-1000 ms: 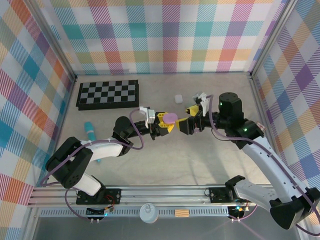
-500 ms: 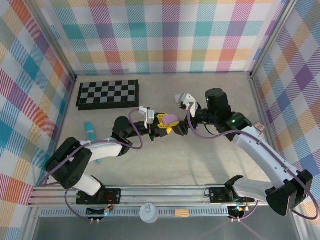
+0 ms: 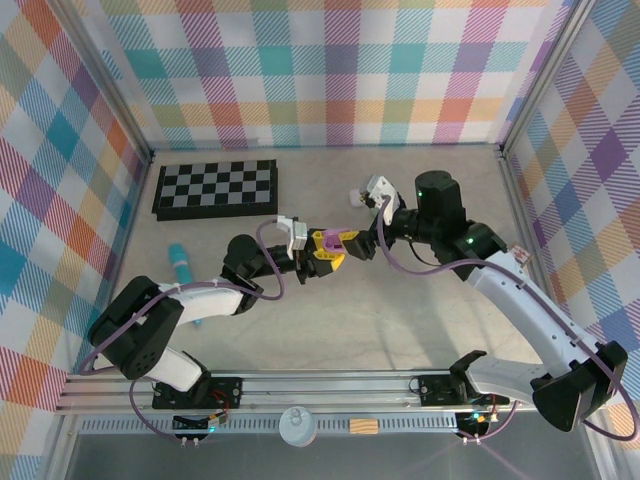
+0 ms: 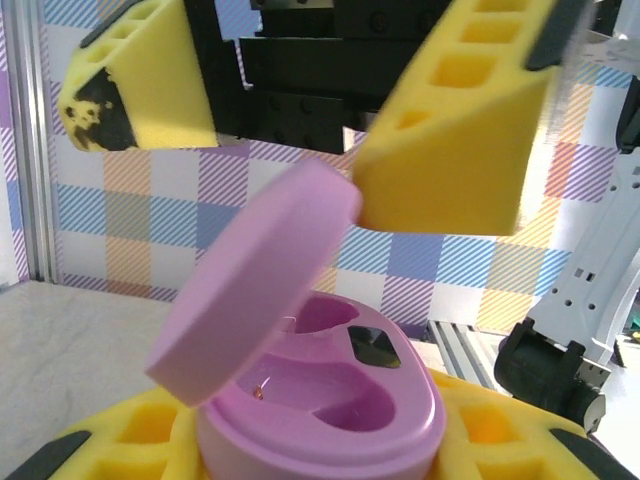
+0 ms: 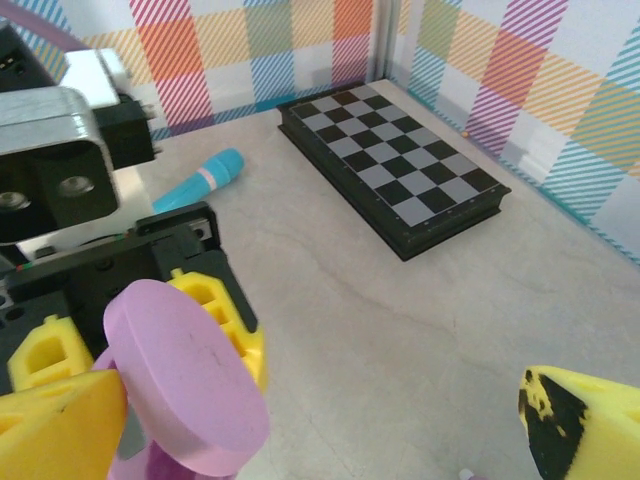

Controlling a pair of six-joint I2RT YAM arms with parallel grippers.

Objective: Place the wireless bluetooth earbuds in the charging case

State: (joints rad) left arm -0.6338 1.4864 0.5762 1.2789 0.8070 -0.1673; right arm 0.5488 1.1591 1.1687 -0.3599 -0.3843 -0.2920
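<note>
Lid now lifted: my left gripper clamps the case; right gripper, spread wide, touches the lid.

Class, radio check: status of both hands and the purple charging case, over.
Left hand shut on purple charging case. Right hand open at its lid. Wells look empty; tilted lid partly overhangs them.

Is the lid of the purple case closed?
No, in the left wrist view the lid stands tilted up from the purple case, with its inside uncovered.
</note>
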